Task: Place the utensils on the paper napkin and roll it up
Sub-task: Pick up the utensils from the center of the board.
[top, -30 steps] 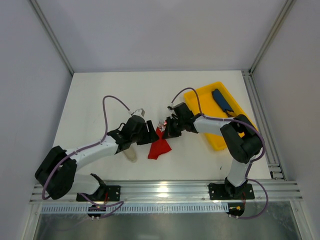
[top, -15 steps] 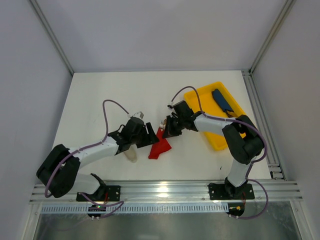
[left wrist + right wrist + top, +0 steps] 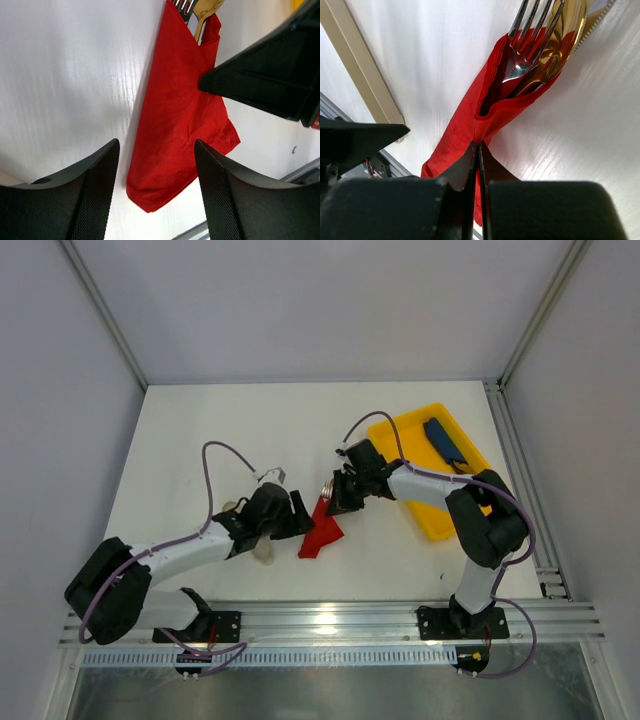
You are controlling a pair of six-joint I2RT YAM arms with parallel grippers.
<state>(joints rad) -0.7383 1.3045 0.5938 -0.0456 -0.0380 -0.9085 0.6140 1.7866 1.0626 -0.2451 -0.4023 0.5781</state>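
Note:
The red paper napkin (image 3: 319, 532) lies folded on the white table with the metal fork (image 3: 526, 45) and spoon (image 3: 567, 30) tucked inside; their heads stick out at its far end. It also shows in the left wrist view (image 3: 175, 115) and the right wrist view (image 3: 455, 135). My right gripper (image 3: 479, 146) is shut, pinching a fold of the napkin beside the utensils. My left gripper (image 3: 156, 165) is open, its fingers astride the napkin's near corner, just short of it.
A yellow tray (image 3: 408, 432) stands at the right with a dark-blue oblong item (image 3: 444, 443) in it. A pale beige sleeve (image 3: 262, 551) lies under the left arm. The table's front rail (image 3: 320, 618) is close to the napkin.
My left gripper has sunk slightly and barely shifted, staying close to the napkin. The right gripper has kept its pinch and hardly moved.

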